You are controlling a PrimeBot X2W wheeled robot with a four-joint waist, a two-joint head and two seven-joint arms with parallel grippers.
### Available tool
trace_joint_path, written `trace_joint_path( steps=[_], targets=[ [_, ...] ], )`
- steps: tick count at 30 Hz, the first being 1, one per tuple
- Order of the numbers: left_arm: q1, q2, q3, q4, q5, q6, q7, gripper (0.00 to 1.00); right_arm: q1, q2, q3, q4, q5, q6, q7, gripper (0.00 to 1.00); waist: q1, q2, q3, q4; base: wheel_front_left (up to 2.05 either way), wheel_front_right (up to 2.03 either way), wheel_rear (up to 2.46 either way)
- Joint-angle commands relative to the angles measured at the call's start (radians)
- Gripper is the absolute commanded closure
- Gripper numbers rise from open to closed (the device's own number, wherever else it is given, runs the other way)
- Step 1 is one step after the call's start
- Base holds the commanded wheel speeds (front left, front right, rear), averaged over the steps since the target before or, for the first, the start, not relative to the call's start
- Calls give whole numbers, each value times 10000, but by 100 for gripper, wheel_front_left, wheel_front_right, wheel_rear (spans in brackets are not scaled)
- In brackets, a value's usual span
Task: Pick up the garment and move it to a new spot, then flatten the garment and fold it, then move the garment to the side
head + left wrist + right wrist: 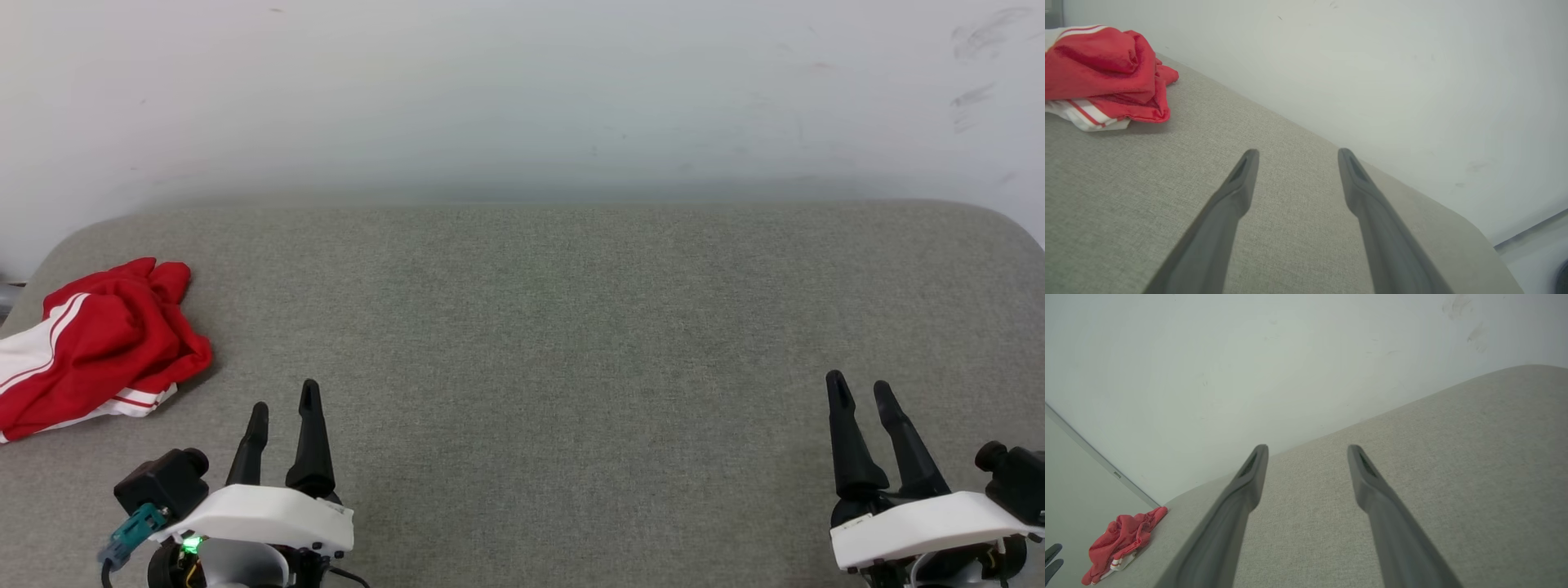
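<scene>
**Garment bunched at left edge, grippers apart**

In the head view, the garment [98,343] lies crumpled at middle left on the grey padded surface [539,327] (a white striped sleeve shows). The left gripper [284,395], at lower left, and the right gripper [858,380], at lower right, both have their fingers spread and hold nothing.

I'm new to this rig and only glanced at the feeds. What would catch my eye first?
The crumpled red garment with white striped trim stands out, bunched at the left edge of the grey surface. Next come the left gripper and right gripper, both open and empty, low in the head view, neither touching it.
</scene>
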Motion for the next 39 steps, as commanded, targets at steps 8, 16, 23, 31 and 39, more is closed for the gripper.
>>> trace_joint_path(
  steps=[8, 16, 23, 31, 39],
  targets=[
    [20, 187, -265, -293, 1023, 257, -286, 0, 44, 3, 80, -275, -1148, 1, -288, 0, 0, -1, 23, 12, 0, 0, 0],
    [28, 268, -490, -440, 1815, 379, -489, 0, 119, 4, 102, -393, -2060, 0, -494, 0, 0, -1, 49, 42, 0, 0, 0],
    [70, 282, -595, -548, 2426, 398, -660, 0, 153, 5, 160, -467, -2744, 0, -664, 0, 0, -1, 56, 63, 0, 0, 0],
    [165, 231, -656, -631, 3114, 400, -838, 0, 194, 7, 246, -576, -3443, 0, -848, 0, 0, -1, 55, 81, 0, 0, 0],
    [221, 153, -674, -655, 3759, 330, -1008, 0, 268, 8, 306, -642, -4038, 0, -1013, 0, 0, -1, 48, 80, 0, 0, 0]
  ],
)
